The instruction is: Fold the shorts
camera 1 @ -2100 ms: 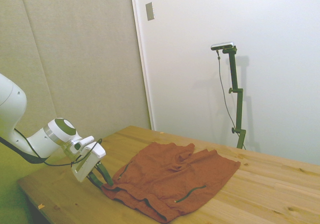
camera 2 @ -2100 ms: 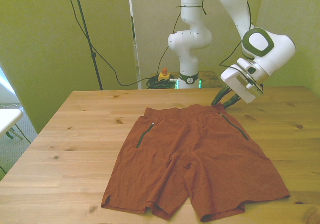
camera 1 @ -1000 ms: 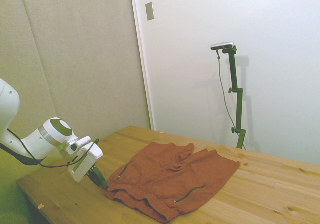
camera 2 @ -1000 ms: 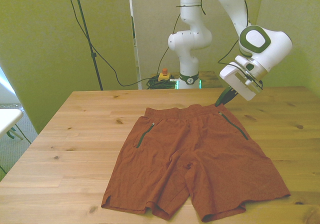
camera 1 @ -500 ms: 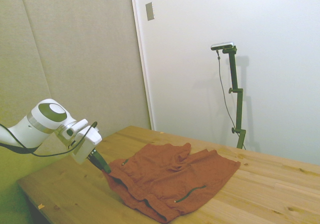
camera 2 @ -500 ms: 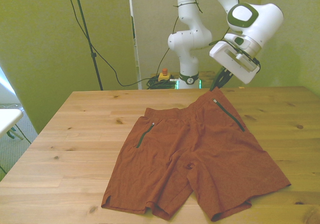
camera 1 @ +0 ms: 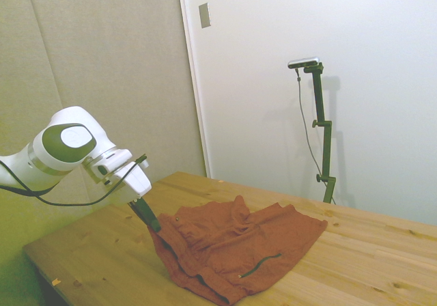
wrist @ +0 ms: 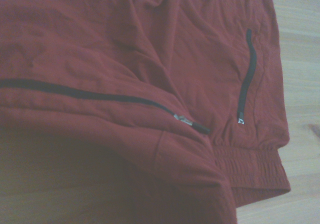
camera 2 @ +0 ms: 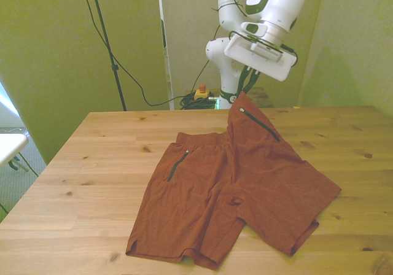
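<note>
the white arm's two-finger gripper [camera 2: 242, 94] is pinching a waistband corner of the rust-orange soft fabric shorts [camera 2: 233, 183], holding it raised so that half can swing over; the rest is lying on the wooden table [camera 2: 92, 164], leg hems toward six o'clock in the front view

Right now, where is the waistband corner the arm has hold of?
In the front view it hangs above the table's far edge, right of centre, pinched in the gripper; the rest of the shorts trails down onto the wood.
</note>
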`<state>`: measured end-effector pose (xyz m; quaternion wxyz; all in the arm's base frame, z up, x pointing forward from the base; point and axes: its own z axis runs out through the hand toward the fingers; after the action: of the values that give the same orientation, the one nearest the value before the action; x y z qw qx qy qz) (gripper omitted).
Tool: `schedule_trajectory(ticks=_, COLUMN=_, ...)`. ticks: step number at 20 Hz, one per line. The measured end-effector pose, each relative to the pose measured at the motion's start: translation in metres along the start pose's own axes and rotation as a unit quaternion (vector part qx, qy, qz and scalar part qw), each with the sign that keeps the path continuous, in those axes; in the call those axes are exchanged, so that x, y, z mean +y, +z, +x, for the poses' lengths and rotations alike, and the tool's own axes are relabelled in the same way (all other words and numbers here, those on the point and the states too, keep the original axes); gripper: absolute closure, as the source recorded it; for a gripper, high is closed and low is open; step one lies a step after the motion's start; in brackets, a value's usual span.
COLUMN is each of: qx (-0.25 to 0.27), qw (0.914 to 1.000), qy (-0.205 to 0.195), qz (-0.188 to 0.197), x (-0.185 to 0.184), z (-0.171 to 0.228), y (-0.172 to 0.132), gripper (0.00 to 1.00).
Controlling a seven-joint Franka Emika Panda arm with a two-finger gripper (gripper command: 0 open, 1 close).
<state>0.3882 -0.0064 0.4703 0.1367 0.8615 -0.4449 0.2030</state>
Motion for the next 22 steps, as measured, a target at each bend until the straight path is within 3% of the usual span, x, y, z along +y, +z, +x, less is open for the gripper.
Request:
schedule_trajectory(ticks=9, qx=-0.037, qw=0.9957, qy=0.067, qz=0.052, x=0.086, z=0.059, y=0.072, gripper=1.0)
schedule_trajectory(ticks=10, qx=-0.042, qw=0.9947, qy=0.071, qz=0.061, x=0.089, z=0.064, y=0.078, gripper=0.0)
schedule_trajectory(ticks=15, qx=-0.057, qw=0.9914, qy=0.081, qz=0.087, x=0.089, z=0.081, y=0.113, gripper=0.0)
schedule_trajectory(ticks=22, qx=-0.064, qw=0.9903, qy=0.102, qz=0.069, x=0.103, z=0.097, y=0.135, gripper=0.0)
